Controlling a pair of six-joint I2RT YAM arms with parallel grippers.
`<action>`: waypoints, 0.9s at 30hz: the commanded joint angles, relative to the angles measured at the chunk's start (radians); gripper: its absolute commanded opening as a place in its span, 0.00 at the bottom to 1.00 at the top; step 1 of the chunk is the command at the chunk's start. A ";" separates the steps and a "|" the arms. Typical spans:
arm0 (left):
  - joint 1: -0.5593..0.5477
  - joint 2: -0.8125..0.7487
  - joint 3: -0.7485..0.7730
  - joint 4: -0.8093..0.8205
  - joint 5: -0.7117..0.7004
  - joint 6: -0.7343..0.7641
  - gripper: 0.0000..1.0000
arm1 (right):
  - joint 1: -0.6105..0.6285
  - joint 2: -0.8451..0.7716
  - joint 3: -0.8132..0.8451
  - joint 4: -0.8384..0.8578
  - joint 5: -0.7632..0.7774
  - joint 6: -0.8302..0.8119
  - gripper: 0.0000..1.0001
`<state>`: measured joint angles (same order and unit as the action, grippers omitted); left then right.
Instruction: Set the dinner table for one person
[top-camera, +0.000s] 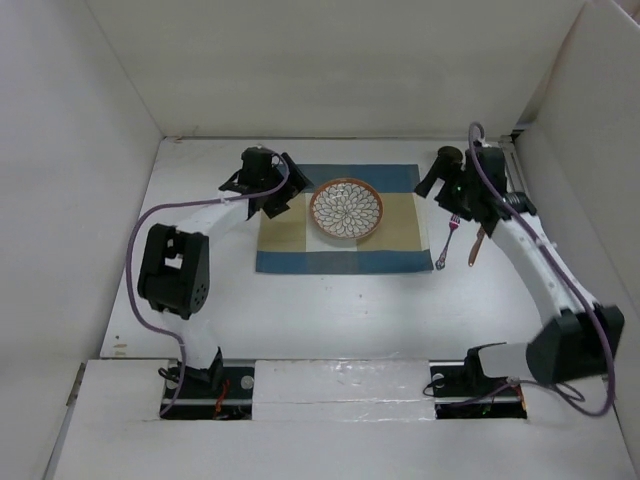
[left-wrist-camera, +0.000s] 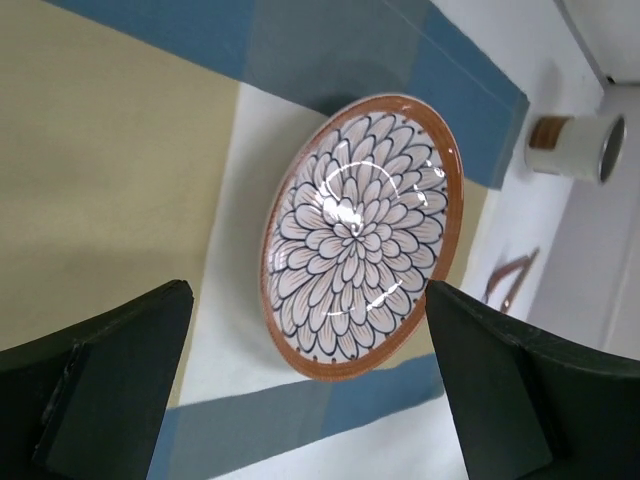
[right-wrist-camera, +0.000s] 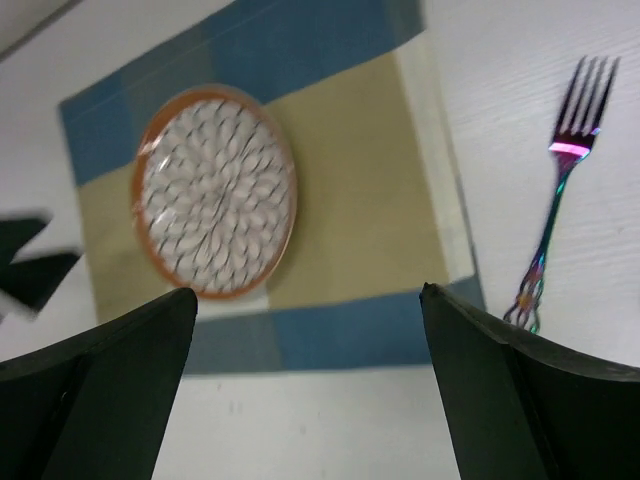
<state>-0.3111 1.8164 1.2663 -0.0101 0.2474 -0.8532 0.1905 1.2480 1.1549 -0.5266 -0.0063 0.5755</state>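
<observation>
Under the plate lay a blue-and-tan checked placemat, flat on the wide white surface that ran out from the plate to the white walls. The left claw hovered just left of the plate, spread wide and holding nothing. The right claw hung to the plate's right, likewise spread and empty, near a fork lying off the cloth.

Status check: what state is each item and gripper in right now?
Plate: empty, flat on the placemat.
Placemat: spread flat on the table.
Fork: lying on the table, unheld.
Copper utensil: lying beside the fork, unheld.
Cup: on the table, orientation unclear.
Left gripper: open, empty.
Right gripper: open, empty.
</observation>
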 joint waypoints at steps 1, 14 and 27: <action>-0.019 -0.147 0.002 -0.178 -0.210 0.016 1.00 | -0.081 0.222 0.199 0.004 0.152 0.009 1.00; -0.029 -0.624 -0.220 -0.373 -0.276 0.189 1.00 | -0.267 0.912 0.932 -0.170 0.170 0.053 0.92; -0.029 -0.713 -0.269 -0.387 -0.257 0.229 1.00 | -0.286 1.099 0.993 -0.159 0.106 0.063 0.45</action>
<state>-0.3401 1.1316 1.0054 -0.4011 -0.0128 -0.6498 -0.0868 2.3444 2.1307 -0.6979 0.1162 0.6300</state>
